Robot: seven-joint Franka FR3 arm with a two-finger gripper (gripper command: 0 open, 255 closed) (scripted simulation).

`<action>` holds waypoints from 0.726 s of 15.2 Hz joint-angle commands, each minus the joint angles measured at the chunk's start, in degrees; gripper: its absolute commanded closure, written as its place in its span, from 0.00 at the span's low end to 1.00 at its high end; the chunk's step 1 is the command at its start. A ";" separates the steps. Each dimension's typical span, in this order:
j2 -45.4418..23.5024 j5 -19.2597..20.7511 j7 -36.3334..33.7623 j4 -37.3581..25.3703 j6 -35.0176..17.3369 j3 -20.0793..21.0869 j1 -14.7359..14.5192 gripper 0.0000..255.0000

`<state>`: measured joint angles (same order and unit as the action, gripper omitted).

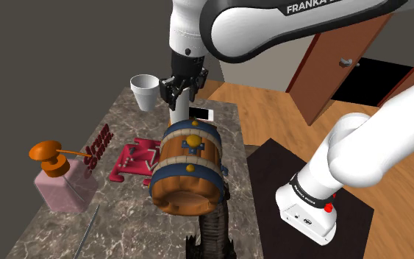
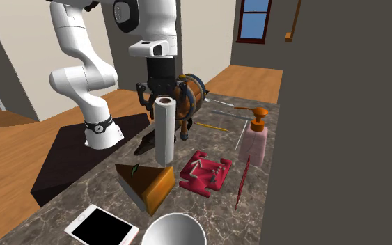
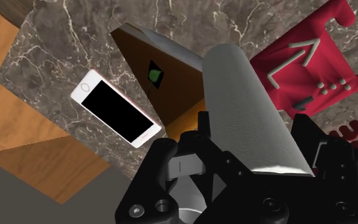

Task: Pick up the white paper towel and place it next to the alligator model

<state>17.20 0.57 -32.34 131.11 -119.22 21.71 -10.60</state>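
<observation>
The white paper towel roll (image 2: 164, 130) hangs upright with my gripper (image 2: 163, 96) shut on its top end. In the wrist view the roll (image 3: 244, 102) runs out between the black fingers (image 3: 171, 159), over a brown wedge-shaped box (image 3: 165, 76). From the shoulder view the gripper (image 1: 181, 90) is above the far end of the marble table (image 1: 117, 118), and the roll (image 1: 178, 115) is partly hidden behind a wooden barrel (image 1: 188, 165). The dark alligator model (image 1: 214, 224) lies at the table's near end, under the barrel; its tail (image 2: 145, 144) shows beside the roll.
A white cup (image 1: 145, 90) and a phone (image 1: 201, 113) sit at the far end. A red bracket (image 1: 134, 160), a pink soap dispenser (image 1: 62, 176) and a piece of red lettering (image 2: 243, 181) lie along the table. The wedge box (image 2: 145, 182) sits below the roll.
</observation>
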 commanded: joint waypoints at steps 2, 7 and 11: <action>-1.05 0.23 -0.40 2.43 -2.28 0.19 0.15 1.00; -1.61 0.42 -0.68 3.38 -3.76 0.44 0.29 1.00; -1.60 0.40 -0.66 3.38 -3.76 0.50 0.35 1.00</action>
<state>16.55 0.77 -33.08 133.72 -124.00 22.46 -10.61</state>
